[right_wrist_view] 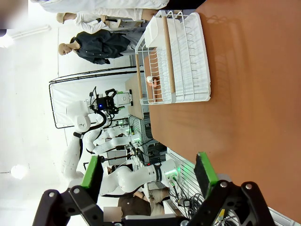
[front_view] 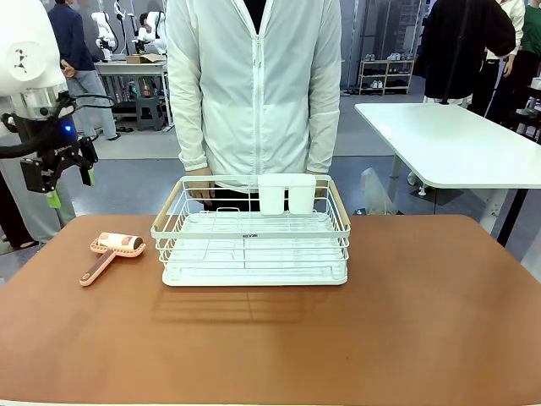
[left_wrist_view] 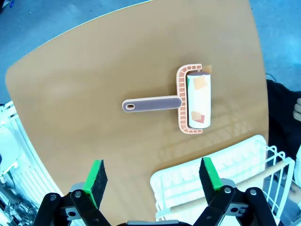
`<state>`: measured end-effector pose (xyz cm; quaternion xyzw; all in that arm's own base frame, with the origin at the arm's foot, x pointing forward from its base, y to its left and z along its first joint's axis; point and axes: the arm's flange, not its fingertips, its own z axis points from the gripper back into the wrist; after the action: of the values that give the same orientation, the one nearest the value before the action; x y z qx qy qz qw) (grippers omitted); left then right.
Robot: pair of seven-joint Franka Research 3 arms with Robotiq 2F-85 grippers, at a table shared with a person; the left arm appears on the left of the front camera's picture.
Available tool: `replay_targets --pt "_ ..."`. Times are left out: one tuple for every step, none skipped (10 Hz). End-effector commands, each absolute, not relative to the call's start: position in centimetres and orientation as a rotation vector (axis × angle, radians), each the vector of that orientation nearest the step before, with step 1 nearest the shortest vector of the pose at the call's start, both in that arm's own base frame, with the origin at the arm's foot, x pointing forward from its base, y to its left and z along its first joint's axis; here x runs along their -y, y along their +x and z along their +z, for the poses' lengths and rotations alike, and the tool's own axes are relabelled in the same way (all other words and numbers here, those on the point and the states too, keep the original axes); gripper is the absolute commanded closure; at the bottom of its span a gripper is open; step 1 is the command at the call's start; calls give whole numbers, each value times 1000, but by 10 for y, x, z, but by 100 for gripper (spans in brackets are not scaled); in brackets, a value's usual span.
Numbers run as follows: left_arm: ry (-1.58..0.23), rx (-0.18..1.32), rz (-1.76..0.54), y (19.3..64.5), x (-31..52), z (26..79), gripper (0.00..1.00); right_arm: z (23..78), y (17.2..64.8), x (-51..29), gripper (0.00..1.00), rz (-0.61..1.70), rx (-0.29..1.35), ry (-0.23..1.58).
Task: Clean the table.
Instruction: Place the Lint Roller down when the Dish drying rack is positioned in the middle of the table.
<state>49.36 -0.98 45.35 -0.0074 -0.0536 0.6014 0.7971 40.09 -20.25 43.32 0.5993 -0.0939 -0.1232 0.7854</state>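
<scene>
Your left gripper (left_wrist_view: pixel 153 179) is hovering with fingers spread wide and empty; the lint roller (left_wrist_view: pixel 188 99) is lying ahead of them on the worktop (left_wrist_view: pixel 94 61), untouched. Right gripper (right_wrist_view: pixel 148 176) is gaping too, over bare worktop. Cleaning isn't looking started.

A white rectangular table (front_view: pixel 456 144) with dark legs stands on the grey floor (front_view: pixel 135 182) at the right. A low shoe rack (front_view: pixel 385 74) sits by the far wall. At far left, a workbench (front_view: pixel 131 68) carries a cardboard box (front_view: pixel 144 58).
</scene>
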Motion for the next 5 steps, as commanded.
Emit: replay_targets --pt "3 107 1321 500 10 449 0 436 400 203 0 -263 208 1293" --pt "0 104 1301 501 9 448 0 436 400 203 0 -263 208 1293" --pt "-14 114 1290 495 11 454 0 436 400 203 0 -263 208 1293" --pt "-14 114 1290 495 11 454 0 436 400 203 0 -263 208 1293" --pt "-14 114 1290 495 11 454 0 436 400 203 0 -263 208 1293"
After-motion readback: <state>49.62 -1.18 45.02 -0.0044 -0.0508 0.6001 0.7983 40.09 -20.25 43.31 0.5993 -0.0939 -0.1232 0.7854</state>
